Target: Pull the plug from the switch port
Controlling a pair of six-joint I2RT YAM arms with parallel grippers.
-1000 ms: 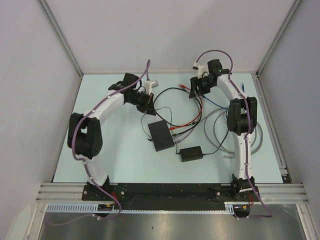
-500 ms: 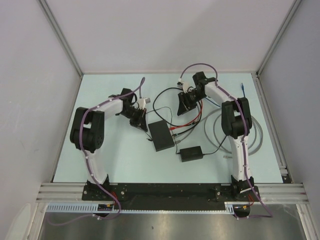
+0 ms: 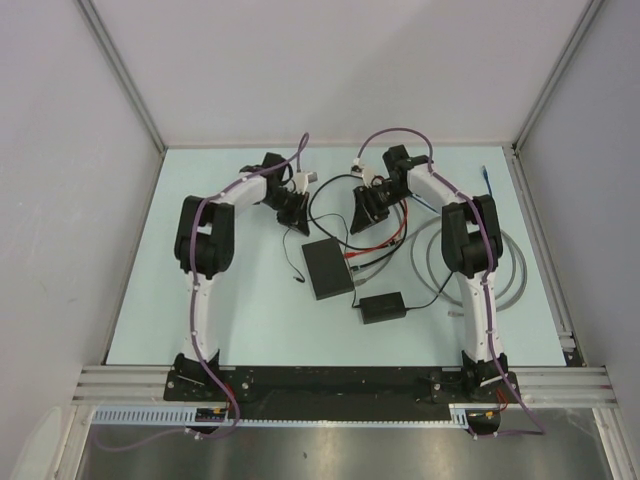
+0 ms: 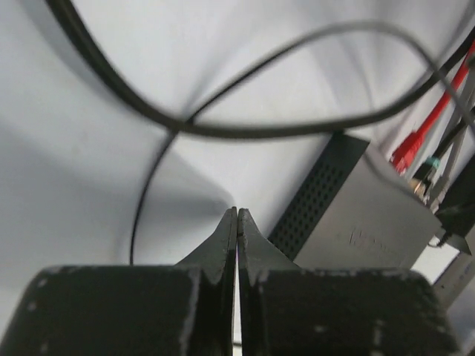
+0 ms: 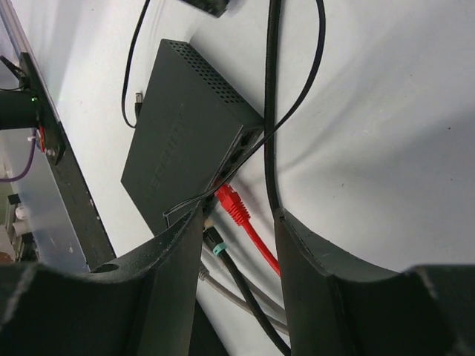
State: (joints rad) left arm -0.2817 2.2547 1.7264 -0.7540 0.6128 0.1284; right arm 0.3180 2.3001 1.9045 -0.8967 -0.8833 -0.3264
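Red plug (image 5: 234,206) in switch port (image 5: 236,157): light, rigid, probably latched; pinch body, not limp cable (image 5: 261,251). Right gripper (image 5: 239,216) partly spread, empty; left gripper (image 4: 237,222) closed, empty.

Two arms work the surface (image 3: 260,330), the left arm (image 3: 205,245) and the right arm (image 3: 470,240), with one claw apiece: the left claw (image 4: 237,215) and the right claw (image 5: 239,215). Mid-surface we count one flat black switch (image 3: 330,268) and one smaller power brick (image 3: 382,306). At the switch's ported edge we make out one red plug (image 5: 231,202) and one teal-collared plug (image 5: 215,247). One grey coil (image 3: 420,265) lies toward the right edge and one blue lead (image 3: 486,176) at the far right corner. We count at least two black leads (image 5: 271,111).
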